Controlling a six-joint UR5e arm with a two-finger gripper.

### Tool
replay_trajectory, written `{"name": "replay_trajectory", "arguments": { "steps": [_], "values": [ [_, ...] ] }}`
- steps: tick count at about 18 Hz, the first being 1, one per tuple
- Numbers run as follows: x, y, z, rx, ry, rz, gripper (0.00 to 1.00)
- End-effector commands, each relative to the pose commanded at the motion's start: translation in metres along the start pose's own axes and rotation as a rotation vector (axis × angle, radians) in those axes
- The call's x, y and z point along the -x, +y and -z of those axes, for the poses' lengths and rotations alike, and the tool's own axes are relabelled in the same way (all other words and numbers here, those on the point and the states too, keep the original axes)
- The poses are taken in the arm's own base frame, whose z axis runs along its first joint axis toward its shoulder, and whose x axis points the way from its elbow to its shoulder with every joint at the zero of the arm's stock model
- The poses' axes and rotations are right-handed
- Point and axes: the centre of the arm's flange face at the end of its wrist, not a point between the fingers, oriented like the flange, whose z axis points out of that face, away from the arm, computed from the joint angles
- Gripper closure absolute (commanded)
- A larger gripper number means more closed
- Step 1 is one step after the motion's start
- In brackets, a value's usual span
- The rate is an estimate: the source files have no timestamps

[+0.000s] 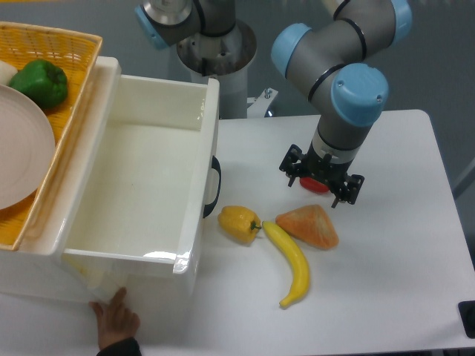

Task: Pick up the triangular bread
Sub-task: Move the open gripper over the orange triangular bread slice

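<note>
Just right of the banana (290, 261) on the surface, the triangular bread (309, 225) lies with its long axis toward the lower right. The gripper (322, 180) hovers above its upper edge; the fingers are spread and holding nothing.

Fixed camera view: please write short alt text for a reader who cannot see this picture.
A robot gripper hangs above a white table, just behind the triangular bread. A banana and a yellow bell pepper lie beside the bread, next to a large white bin.
</note>
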Motion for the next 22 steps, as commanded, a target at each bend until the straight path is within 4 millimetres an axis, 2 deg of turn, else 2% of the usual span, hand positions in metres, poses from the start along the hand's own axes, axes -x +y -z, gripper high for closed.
{"name": "replay_trajectory", "arguments": {
  "steps": [12,18,22],
  "values": [
    [0.013,0.007,-0.033,0.026,0.044,0.015,0.00],
    [0.019,0.014,-0.040,0.020,0.036,0.028,0.00],
    [0.029,0.015,-0.058,0.025,0.033,0.031,0.00]
  ]
}}
